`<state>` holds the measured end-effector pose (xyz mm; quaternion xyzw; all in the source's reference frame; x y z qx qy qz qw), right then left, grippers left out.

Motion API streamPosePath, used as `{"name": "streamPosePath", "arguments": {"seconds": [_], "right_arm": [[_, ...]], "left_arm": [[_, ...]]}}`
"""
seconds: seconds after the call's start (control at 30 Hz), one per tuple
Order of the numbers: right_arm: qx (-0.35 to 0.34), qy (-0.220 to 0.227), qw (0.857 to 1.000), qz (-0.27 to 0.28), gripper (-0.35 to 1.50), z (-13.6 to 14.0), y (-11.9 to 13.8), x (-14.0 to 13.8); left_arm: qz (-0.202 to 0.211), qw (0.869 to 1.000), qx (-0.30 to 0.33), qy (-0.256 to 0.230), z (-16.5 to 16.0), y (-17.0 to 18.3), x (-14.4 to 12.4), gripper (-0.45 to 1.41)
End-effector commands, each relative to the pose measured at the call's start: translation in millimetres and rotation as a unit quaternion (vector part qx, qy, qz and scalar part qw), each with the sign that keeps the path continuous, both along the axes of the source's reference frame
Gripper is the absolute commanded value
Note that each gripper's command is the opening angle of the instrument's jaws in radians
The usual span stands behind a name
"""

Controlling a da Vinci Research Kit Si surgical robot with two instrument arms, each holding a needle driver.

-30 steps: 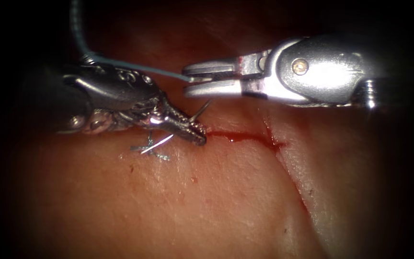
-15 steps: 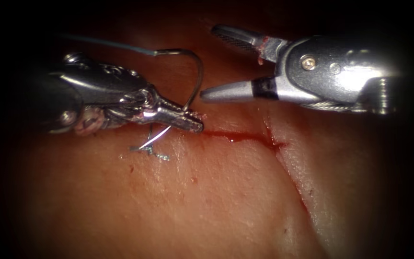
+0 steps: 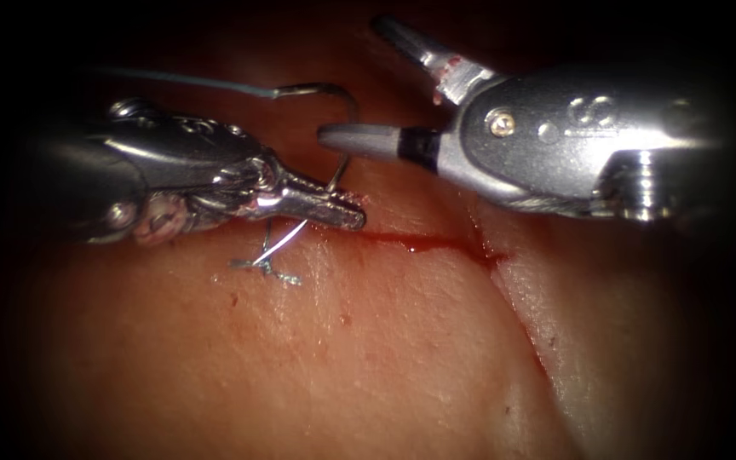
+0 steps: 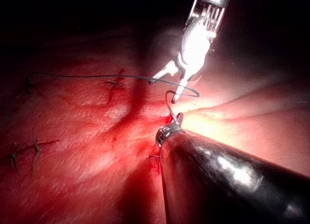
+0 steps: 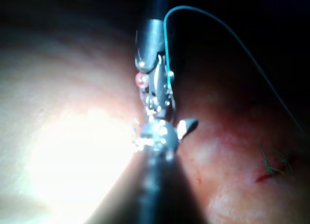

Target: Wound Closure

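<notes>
Nearest the endoscope, the tissue (image 3: 368, 366) lay bare and pale, with a finished stitch's cut ends of thread (image 3: 266, 266) sitting just left of the open part of the cut. The cut (image 3: 436, 244) ran rightward from there, red fluid (image 3: 419, 245) pooled along it, before bending down toward the right.

Just behind that knot, your left tool (image 3: 338, 210) rested low over the left end of the cut, its jaws closed on the needle (image 3: 347, 128) partway along its curve, with the pointed end sticking out past them. From that grip the needle rose clear of the tissue, arched up and over toward the left, and met the thread (image 3: 189, 81) at its far end. You could not tell from these pictures whether the pointed end was touching the tissue. In the left wrist view the same hold showed: the left tool (image 4: 177, 118) pinched the needle (image 4: 181, 93) just above the surface, with older stitches lying well apart to the side.

Farther back, your right tool (image 3: 359, 81) had its jaws spread wide and held nothing. The lower jaw lay just beside the needle's arch, crossing in front of it, while the upper jaw pointed up and away. The thread trailed off from the needle's far end toward the left, over the left tool's body, into the dark.
</notes>
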<state>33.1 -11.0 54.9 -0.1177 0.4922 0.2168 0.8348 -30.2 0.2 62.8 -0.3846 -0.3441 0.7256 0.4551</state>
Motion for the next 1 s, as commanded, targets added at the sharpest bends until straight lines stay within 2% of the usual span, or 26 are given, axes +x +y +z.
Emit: {"name": "streamPosePath", "arguments": {"seconds": [0.03, 0.3, 0.43, 0.53, 0.6, 0.63, 0.87, 0.93, 0.97, 1.0], "right_arm": [[-0.001, 0.002, 1.000, -0.001, 0.88, 0.5, 0.0, 1.0], [-0.014, 0.001, 1.000, -0.008, 0.79, 1.2, -0.4, 2.2], [-0.027, -0.005, 0.999, -0.017, 0.64, 1.1, -0.2, 2.4], [-0.052, -0.017, 0.998, -0.035, 0.37, 1.3, -0.2, 2.4], [-0.073, -0.023, 0.996, -0.052, -0.17, 1.3, -0.2, 2.2], [-0.080, -0.026, 0.995, -0.057, -0.35, 1.2, -0.3, 2.0], [-0.092, -0.040, 0.992, -0.077, -0.35, 0.9, -0.4, 0.8], [-0.103, -0.039, 0.990, -0.093, -0.35, 0.8, -0.4, 0.7], [-0.101, -0.033, 0.989, -0.100, -0.35, 0.9, -0.3, 0.6], [-0.099, -0.024, 0.989, -0.111, -0.35, 0.9, -0.2, 0.6]], "left_arm": [[-0.001, 1.000, -0.001, 0.000, 0.6, -0.1, -0.6, -0.45], [-0.001, 1.000, -0.006, 0.001, 0.6, -0.2, -0.7, -0.45], [-0.001, 1.000, -0.006, 0.001, 0.6, -0.3, -0.8, -0.45], [0.000, 1.000, -0.008, 0.001, 0.6, -0.3, -0.8, -0.45], [0.001, 1.000, -0.008, 0.000, 0.5, -0.4, -0.8, -0.45], [0.001, 1.000, -0.008, 0.000, 0.5, -0.4, -0.8, -0.45], [0.001, 1.000, -0.007, 0.000, 0.4, -0.5, -0.9, -0.45], [0.012, 1.000, -0.027, -0.004, 0.4, -0.4, -1.0, -0.45], [0.020, 0.998, -0.058, -0.008, 0.4, -0.2, -1.0, -0.45], [0.023, 0.997, -0.071, -0.011, 0.3, -0.1, -1.1, 0.07]]}}
